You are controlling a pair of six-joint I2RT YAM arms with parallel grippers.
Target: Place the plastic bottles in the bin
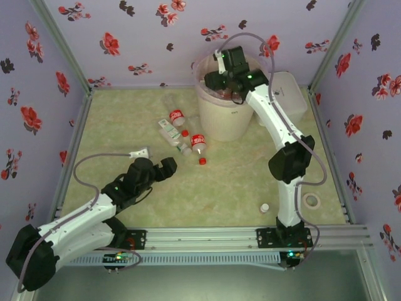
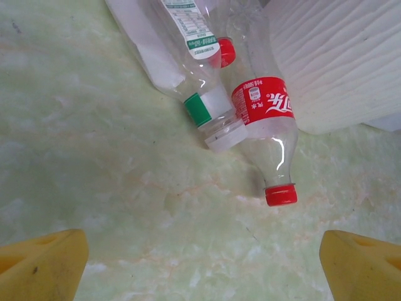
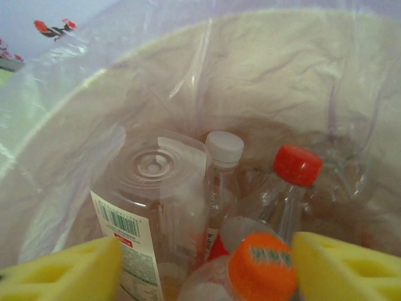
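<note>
White Chinese characters mark the red-labelled bottle (image 2: 264,106); the barcode bottle (image 3: 150,213) has digits too blurred to read.

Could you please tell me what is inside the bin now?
The bin holds a white-capped bottle, a red-capped bottle, an orange-capped bottle and a base-up bottle. They cover the bin's bottom and anything beneath.

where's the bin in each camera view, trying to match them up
top external: the bin stands far centre on the table.
left wrist: its white outer wall takes the upper right corner.
right wrist: its bag-lined inside, seen from above, bottles at the bottom.
shared landmark: the nearer red-labelled bottle lying beside the bin, in the top and left wrist views.
</note>
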